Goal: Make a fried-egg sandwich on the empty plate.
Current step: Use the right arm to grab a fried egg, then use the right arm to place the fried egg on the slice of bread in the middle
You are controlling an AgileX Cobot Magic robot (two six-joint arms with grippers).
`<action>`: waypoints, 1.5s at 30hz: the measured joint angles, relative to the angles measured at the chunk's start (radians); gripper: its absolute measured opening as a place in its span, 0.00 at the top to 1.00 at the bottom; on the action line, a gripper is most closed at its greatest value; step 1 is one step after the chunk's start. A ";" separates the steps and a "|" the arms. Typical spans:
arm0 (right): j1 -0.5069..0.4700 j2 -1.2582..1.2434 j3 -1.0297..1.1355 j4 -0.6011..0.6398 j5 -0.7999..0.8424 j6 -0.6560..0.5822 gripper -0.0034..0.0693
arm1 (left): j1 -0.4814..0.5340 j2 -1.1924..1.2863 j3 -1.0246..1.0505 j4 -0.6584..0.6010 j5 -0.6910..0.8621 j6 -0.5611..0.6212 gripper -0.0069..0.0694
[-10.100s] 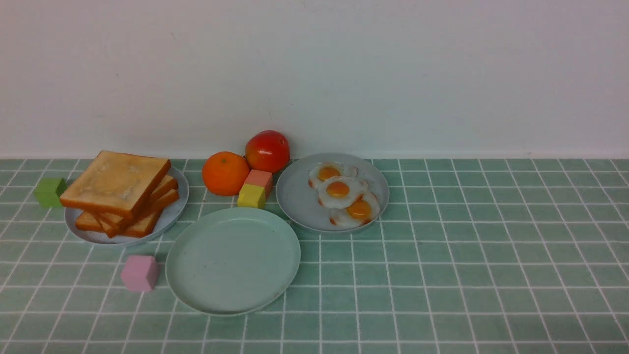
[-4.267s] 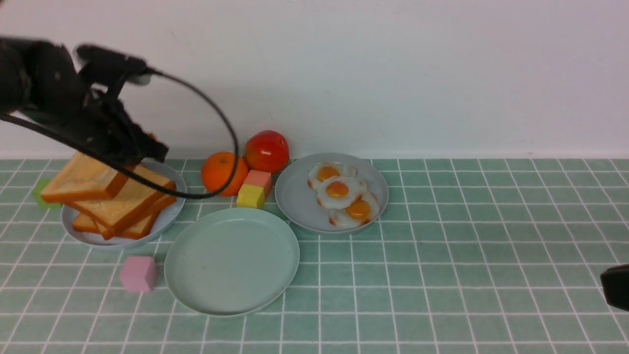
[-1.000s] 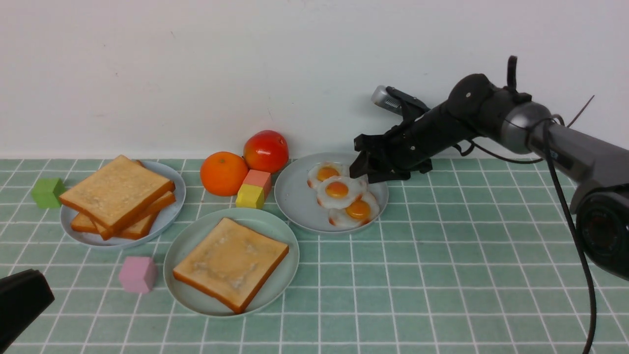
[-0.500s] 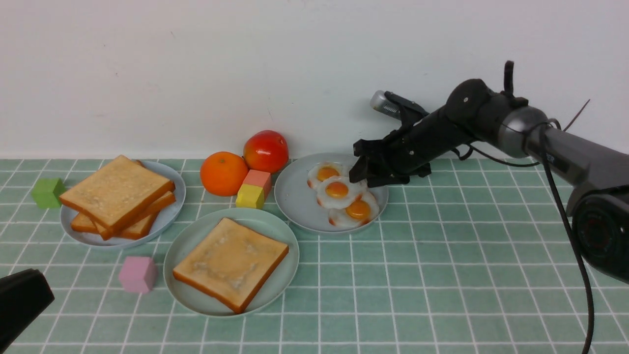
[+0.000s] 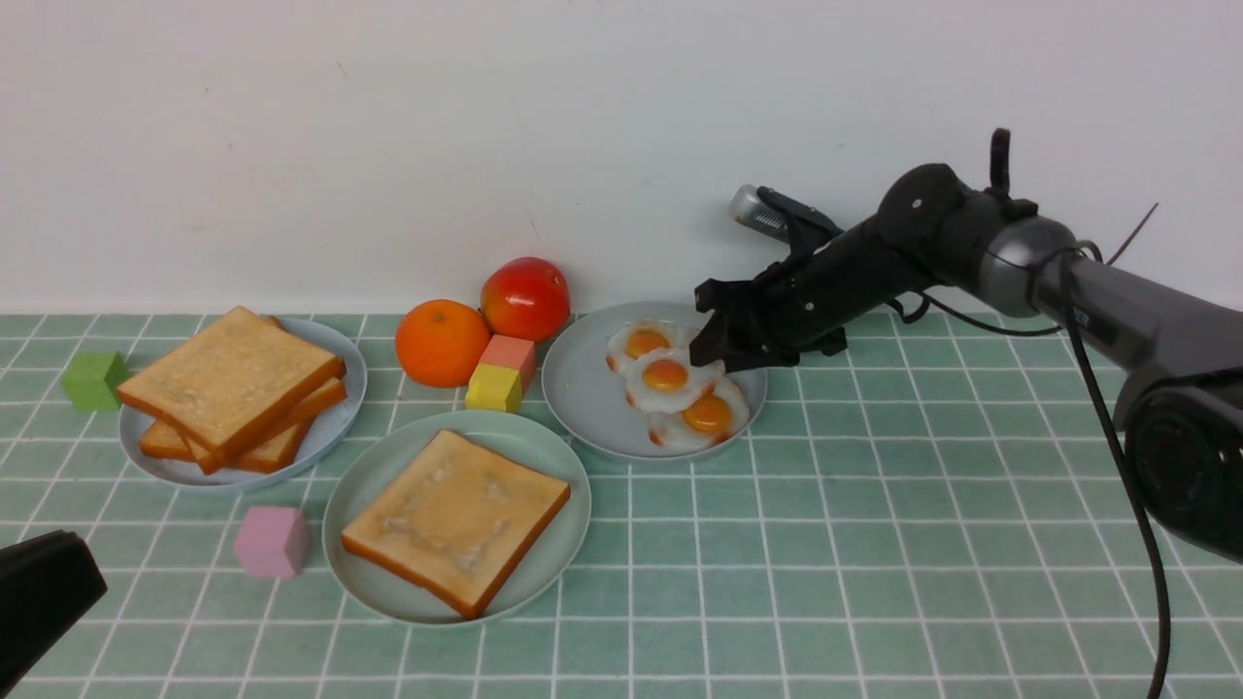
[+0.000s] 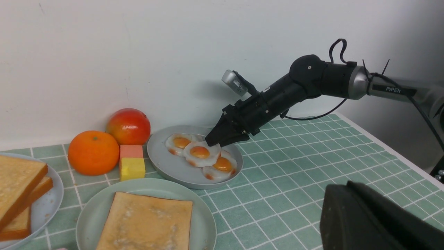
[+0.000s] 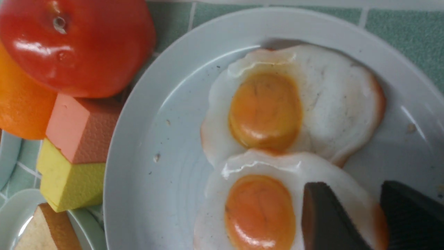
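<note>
At middle egg (image 5: 666, 377), right tool (image 5: 703, 355) now lower

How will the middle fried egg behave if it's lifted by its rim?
Middle fried egg looks thin and flat, so probably light and may droop from a rim pinch. Its glossy surface could be slippery. It lies against the far egg and near egg, so lifting may nudge them.

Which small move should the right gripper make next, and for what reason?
Probably close the right gripper on the edge of the middle fried egg. Its jaws stand apart at that egg's rim on the grey-blue plate, nothing is held, and the toast slice on the mint-green plate has no egg on it.
</note>
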 joint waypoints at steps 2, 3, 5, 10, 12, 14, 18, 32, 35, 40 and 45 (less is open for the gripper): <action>-0.001 0.000 -0.006 0.009 -0.002 0.000 0.79 | 0.000 0.000 0.000 0.000 -0.001 0.000 0.92; -0.002 0.000 -0.007 0.014 -0.002 0.000 0.82 | 0.000 0.000 0.000 0.000 -0.001 0.000 0.92; -0.003 -0.003 -0.011 0.035 -0.003 0.000 0.89 | 0.000 0.000 0.000 0.000 0.000 0.000 0.92; -0.003 -0.046 -0.010 0.055 0.024 -0.015 0.88 | 0.000 0.000 0.000 0.001 0.040 0.000 0.92; -0.002 -0.089 -0.008 0.055 0.052 -0.045 0.88 | 0.000 0.000 0.000 0.015 0.076 0.000 0.92; -0.002 -0.144 -0.007 0.055 0.091 -0.064 0.88 | 0.000 0.000 0.000 0.037 0.109 0.000 0.92; -0.002 -0.250 -0.007 0.058 0.204 -0.076 0.88 | 0.000 0.000 0.000 0.098 0.166 0.000 0.92; 0.240 -0.300 -0.007 0.141 0.371 -0.082 0.88 | 0.000 0.000 0.000 0.259 0.291 0.000 0.91; 0.300 -0.251 -0.007 0.157 0.347 -0.082 0.88 | 0.000 0.000 0.000 0.280 0.298 0.000 0.91; 0.317 -0.149 -0.007 0.205 0.293 -0.082 0.88 | 0.000 0.000 0.000 0.286 0.300 0.000 0.90; 0.317 -0.077 -0.005 0.225 0.223 -0.096 0.88 | 0.000 0.000 0.000 0.286 0.300 0.000 0.90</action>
